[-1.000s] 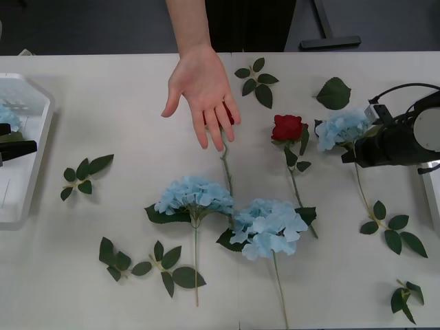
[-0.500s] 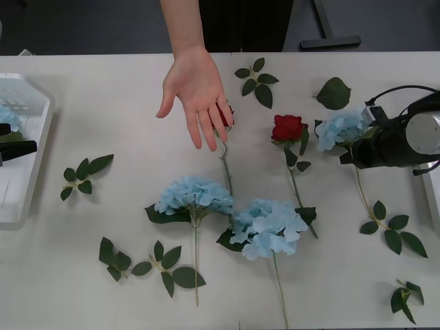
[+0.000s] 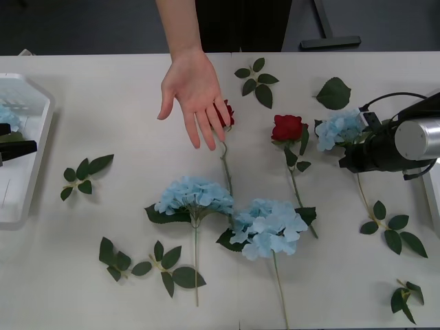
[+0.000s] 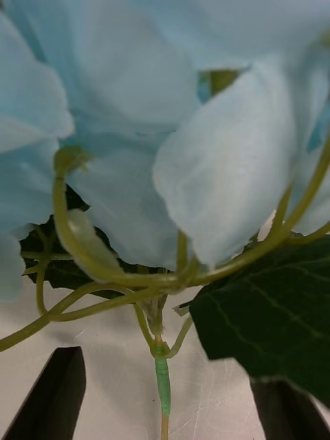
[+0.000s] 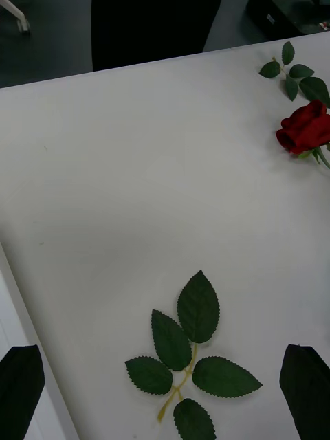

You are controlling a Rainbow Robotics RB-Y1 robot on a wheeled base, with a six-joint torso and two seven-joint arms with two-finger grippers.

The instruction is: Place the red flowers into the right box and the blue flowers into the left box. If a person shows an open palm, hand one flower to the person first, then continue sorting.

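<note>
A person's open palm [image 3: 196,96] reaches over the table's far side, its fingertips on a red rose [image 3: 227,113]. Another red rose [image 3: 287,127] lies right of it. Two blue hydrangeas [image 3: 194,194] [image 3: 270,223] lie mid-table. A third blue hydrangea [image 3: 342,127] lies at the right, and my right gripper [image 3: 350,157] [image 4: 165,405] is closing with its black fingers [image 4: 51,392] on both sides of its stem [image 4: 161,381]. My left gripper [image 3: 20,147] [image 5: 165,392] hangs open by the left box [image 3: 31,179], which holds a blue flower [image 3: 7,115].
Loose green leaf sprigs [image 3: 84,175] [image 3: 148,265] [image 3: 256,81] [image 3: 392,230] lie scattered over the white table; one sprig [image 5: 185,350] is just ahead of the left gripper. A single leaf [image 3: 334,93] lies at the back right. The right box's rim [image 3: 434,199] shows at the right edge.
The person's hand has shifted a little to the left, uncovering more of the red rose. My right gripper has shifted slightly left at the hydrangea's stem. The left arm is unchanged.
</note>
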